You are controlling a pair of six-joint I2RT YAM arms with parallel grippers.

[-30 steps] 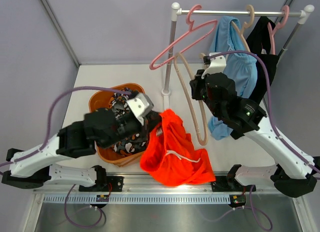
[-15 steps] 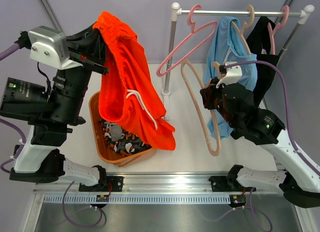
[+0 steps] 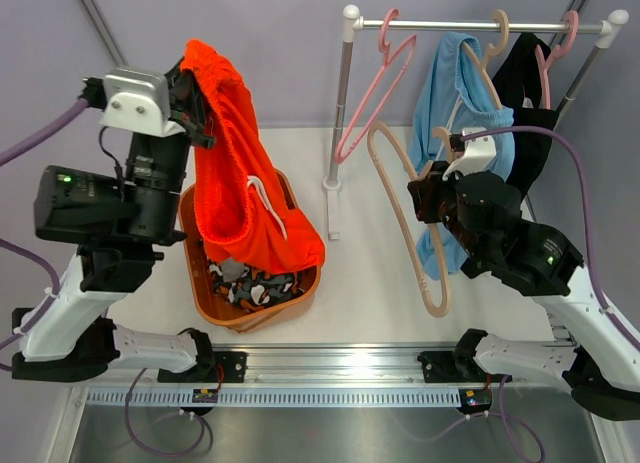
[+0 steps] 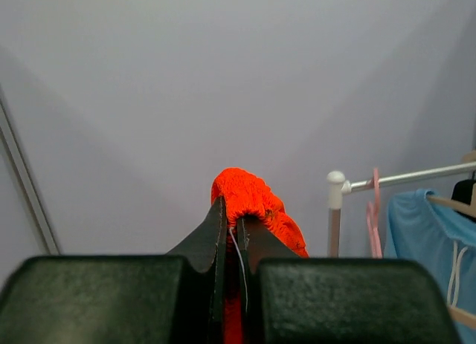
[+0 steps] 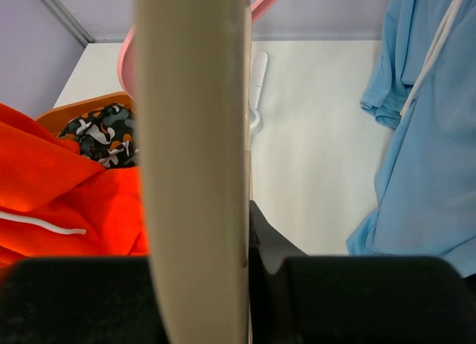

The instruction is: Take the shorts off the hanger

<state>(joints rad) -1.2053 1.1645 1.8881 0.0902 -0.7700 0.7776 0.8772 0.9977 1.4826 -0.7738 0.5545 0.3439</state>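
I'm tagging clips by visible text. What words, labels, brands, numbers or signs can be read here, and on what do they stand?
None can be read.
Small dark tags on the base rail: too small to read.
Orange shorts, light blue shorts, black shorts, camouflage shorts, basket, beige hanger: no print visible.
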